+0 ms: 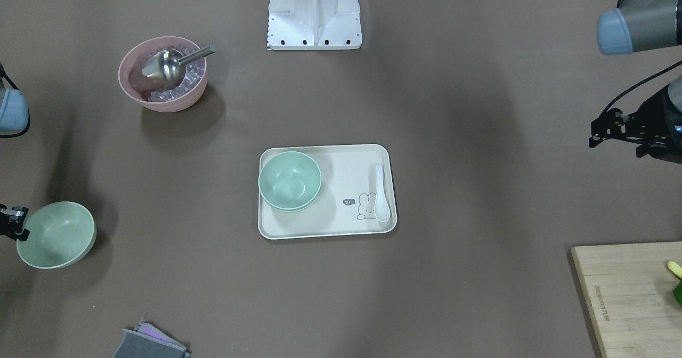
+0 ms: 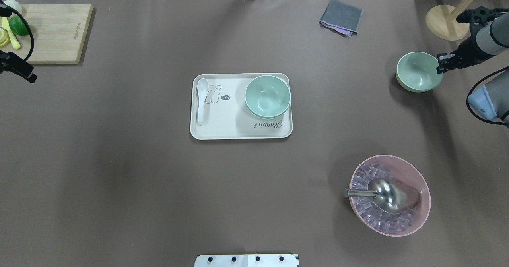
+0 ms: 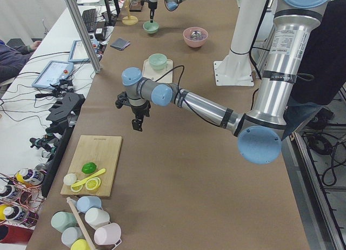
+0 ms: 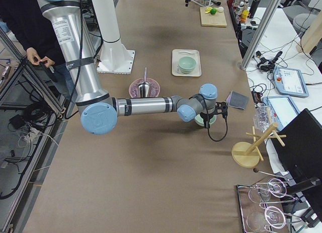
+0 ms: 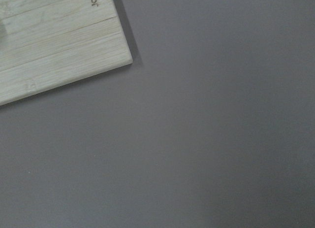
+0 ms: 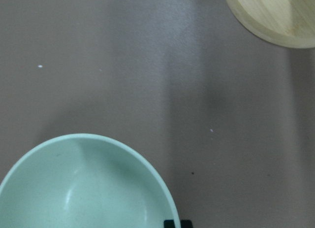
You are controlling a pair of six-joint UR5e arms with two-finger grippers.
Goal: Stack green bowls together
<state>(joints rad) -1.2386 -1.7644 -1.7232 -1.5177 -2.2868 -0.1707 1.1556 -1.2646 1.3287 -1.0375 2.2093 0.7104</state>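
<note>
Green bowls (image 2: 267,96) are sitting nested, two deep, on the tray (image 2: 222,130) at mid-table. The third bowl (image 2: 418,71) is waiting far right, well apart. The right gripper (image 2: 442,62) is working at its right rim, and the fingers are pinching it. The next move is probably calling for a carry left to the tray. The left gripper (image 2: 30,76) is on the move far left, and I cannot tell how its fingers are set.

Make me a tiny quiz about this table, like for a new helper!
1. True or false: the white ceramic spoon lies on the cream rectangular tray.
2. What holds the shiny metal scoop? A) the big round pink bowl B) the wooden board C) the grey cloth
3. Fill in: the right hand is at the rim of one pale green round bowl; ___ more green bowls sit nested on the tray.
Key: 1 true; 2 A; 3 two.
</note>
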